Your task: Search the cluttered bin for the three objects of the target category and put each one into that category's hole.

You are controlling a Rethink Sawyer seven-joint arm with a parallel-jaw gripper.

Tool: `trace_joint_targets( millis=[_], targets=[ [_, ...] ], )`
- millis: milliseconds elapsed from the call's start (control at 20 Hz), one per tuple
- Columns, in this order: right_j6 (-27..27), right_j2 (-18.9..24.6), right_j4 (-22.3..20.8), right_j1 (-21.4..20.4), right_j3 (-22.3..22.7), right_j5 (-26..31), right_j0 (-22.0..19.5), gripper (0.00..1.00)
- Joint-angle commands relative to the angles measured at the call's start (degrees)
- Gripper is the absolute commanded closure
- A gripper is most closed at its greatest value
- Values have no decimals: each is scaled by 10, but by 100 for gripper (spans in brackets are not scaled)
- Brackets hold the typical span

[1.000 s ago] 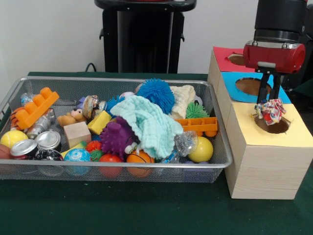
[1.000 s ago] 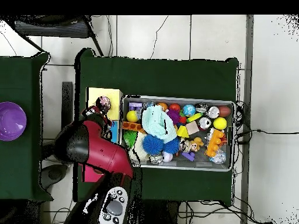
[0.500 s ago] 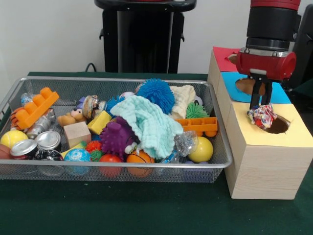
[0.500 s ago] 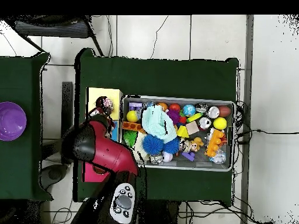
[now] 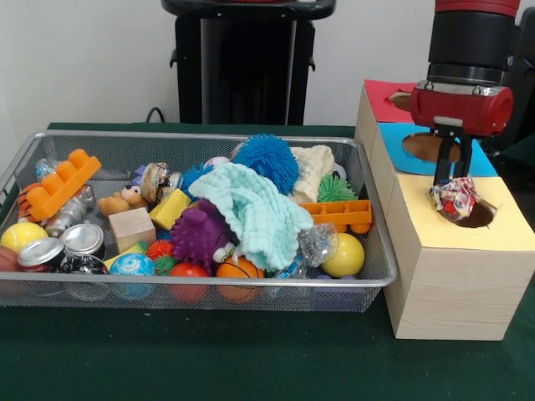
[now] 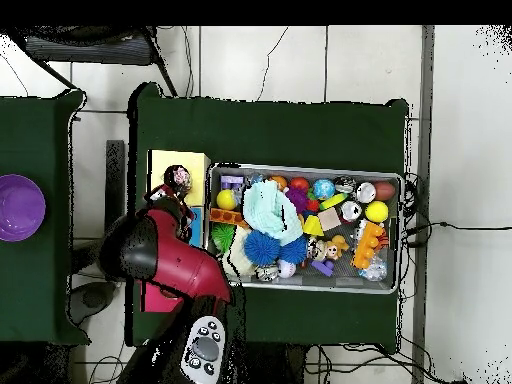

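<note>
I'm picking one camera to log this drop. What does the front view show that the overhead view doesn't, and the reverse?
Front only: the gripper shut on a patterned cloth bundle at the rim of the yellow box's hole, and the blue box's hole.
Overhead only: a purple bowl on a separate table.
Both: the wire bin full of toys, the yellow box and the bundle.

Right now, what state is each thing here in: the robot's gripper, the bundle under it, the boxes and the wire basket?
Gripper: shut on the patterned cloth bundle.
Patterned cloth bundle: held at the yellow-topped wooden box's hole, not released.
Yellow-topped wooden box: hole partly covered by the bundle.
Blue-topped box: hole open.
Silver wire mesh basket: full of toys, cans and cloths.
Mint knitted cloth: draped over toys.
</note>
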Motion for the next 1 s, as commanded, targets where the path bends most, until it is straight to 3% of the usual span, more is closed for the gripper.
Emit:
trace_joint_targets(
  millis=[50, 400, 450, 650, 900, 1000],
  targets=[
    [156, 46, 32, 20, 34, 3, 4, 100],
    [139, 42, 27, 11, 30, 6, 6, 100],
    [136, 45, 20, 11, 30, -2, 2, 0],
    [124, 45, 1, 13, 24, -21, -3, 0],
    [118, 48, 3, -10, 32, 10, -22, 0],
    [113, 24, 11, -23, 33, 32, -11, 0]
  ],
)
